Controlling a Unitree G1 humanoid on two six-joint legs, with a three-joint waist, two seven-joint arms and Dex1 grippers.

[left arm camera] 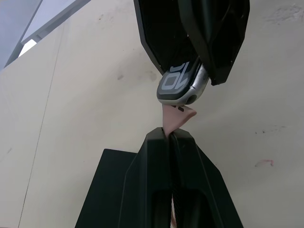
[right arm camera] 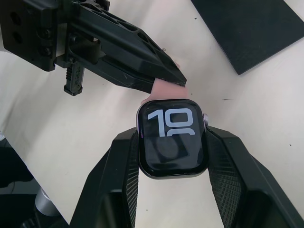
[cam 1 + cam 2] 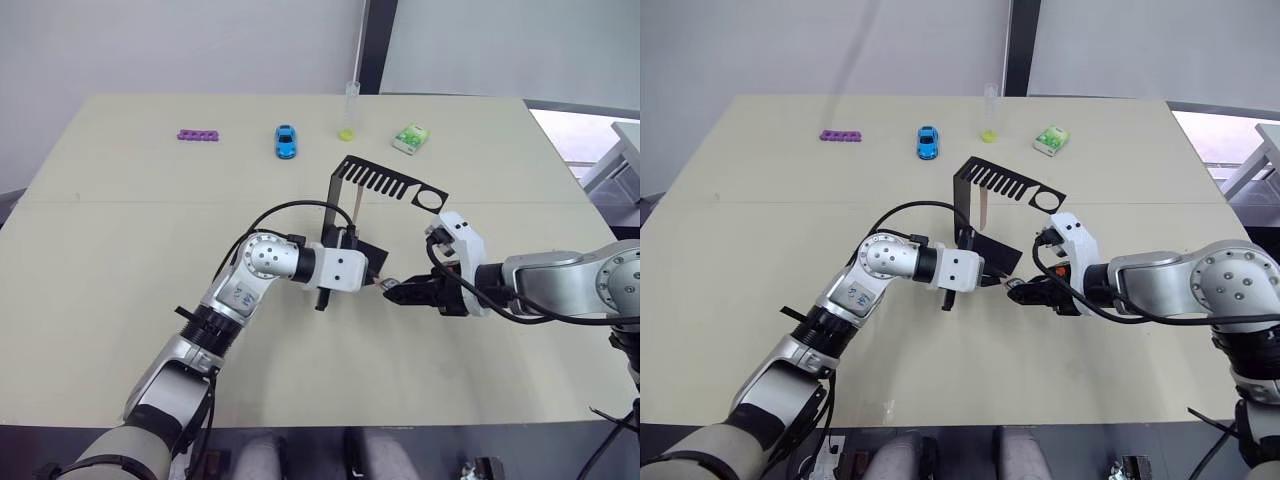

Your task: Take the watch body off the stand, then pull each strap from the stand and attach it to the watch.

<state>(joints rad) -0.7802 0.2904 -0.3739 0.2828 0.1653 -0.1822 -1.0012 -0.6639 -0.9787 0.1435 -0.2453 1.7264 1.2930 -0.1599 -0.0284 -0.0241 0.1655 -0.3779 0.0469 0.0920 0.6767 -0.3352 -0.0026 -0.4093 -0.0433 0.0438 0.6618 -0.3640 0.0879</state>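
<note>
Right pincer clamping watch body, left pincer pinching strap — ends touching

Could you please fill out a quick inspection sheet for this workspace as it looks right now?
Surface: beige table, a few faint marks.
Job's things: watch body in right claw; pink strap in left claw, its tip at the watch's edge; second strap hangs on the stand.
Clutter: purple strip, blue toy car, tube, green packet along far edge.
Grippers: left shut, right partly open around the watch body.
Cables: black loops on both wrists.
Surroundings: pale wall, dark post.
</note>
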